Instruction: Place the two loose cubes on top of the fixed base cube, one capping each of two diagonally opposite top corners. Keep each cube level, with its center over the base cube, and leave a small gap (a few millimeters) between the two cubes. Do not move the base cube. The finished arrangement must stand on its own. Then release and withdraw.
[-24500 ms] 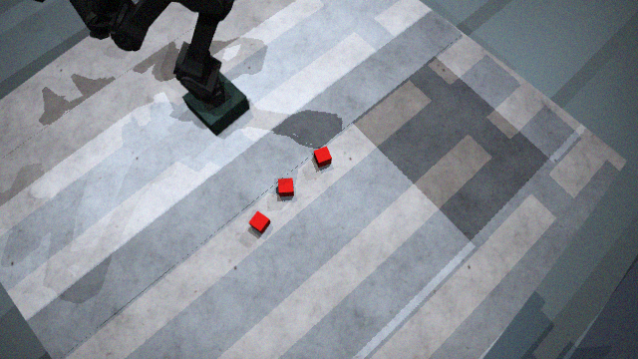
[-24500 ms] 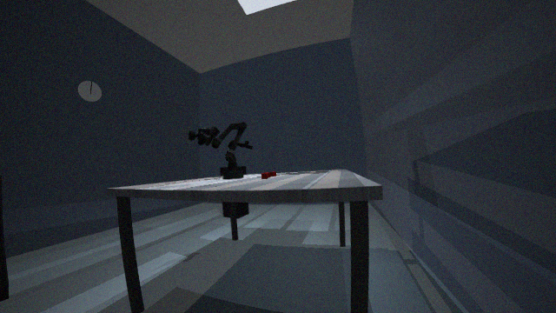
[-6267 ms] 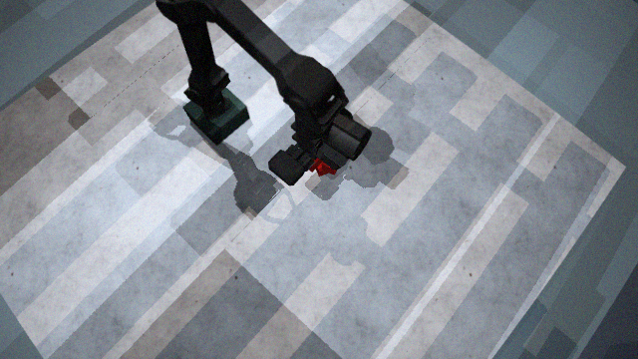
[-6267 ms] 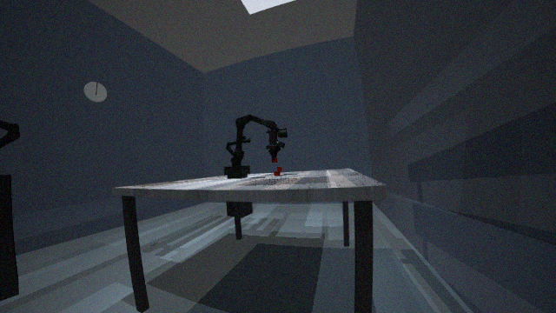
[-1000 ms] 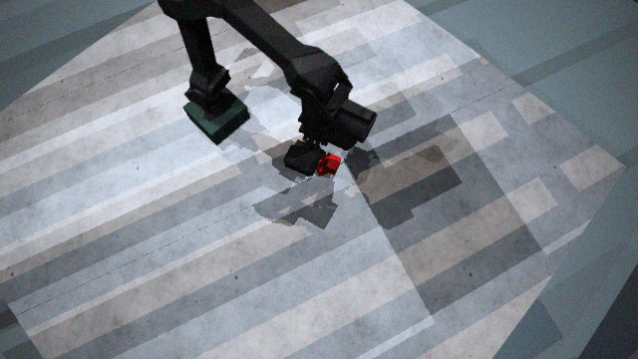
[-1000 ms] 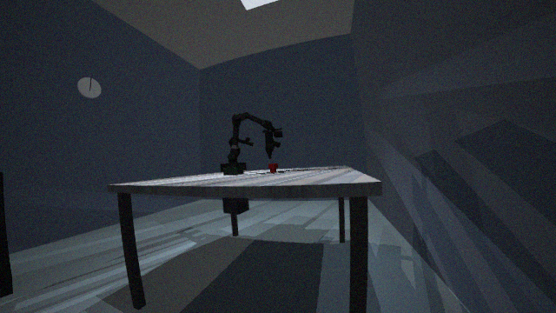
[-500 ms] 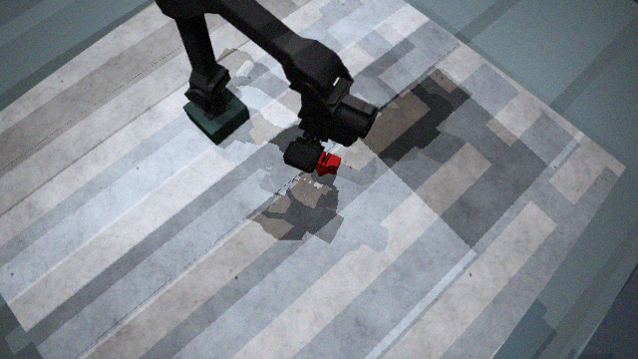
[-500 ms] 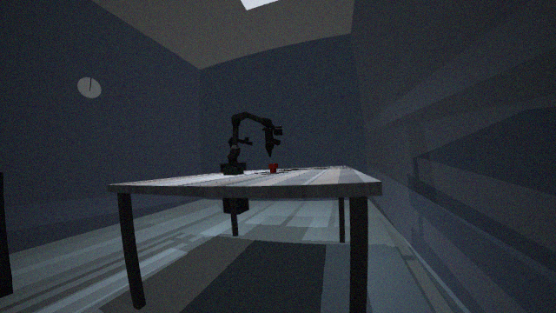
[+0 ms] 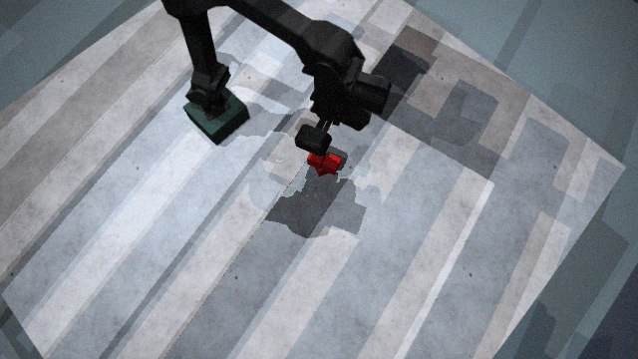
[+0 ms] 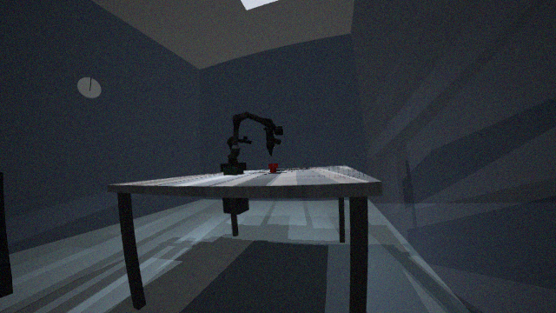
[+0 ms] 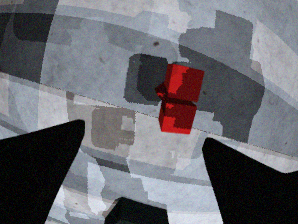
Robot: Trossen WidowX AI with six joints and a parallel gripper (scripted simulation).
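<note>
Two red cubes sit side by side on the red base cube, at diagonally opposite corners. In the wrist view one cube point(image 11: 186, 82) is farther and the other cube point(image 11: 177, 118) nearer. The base cube point(image 11: 160, 91) point(image 9: 323, 173) is mostly hidden beneath them, with a small corner showing at the left. Both upper cubes look level; a dark line runs between them, but the gap's width cannot be told. In the exterior view the red stack is small and upright. My gripper point(image 11: 147, 136) point(image 10: 271, 155) is open and empty, above the stack and clear of the cubes.
The arm's dark green base point(image 9: 219, 125) point(image 10: 233, 169) stands left of the stack on the table point(image 9: 199, 249) point(image 10: 243, 191). The arm arches over from it. Patchy shadows and light stripes cross the table top around the cubes.
</note>
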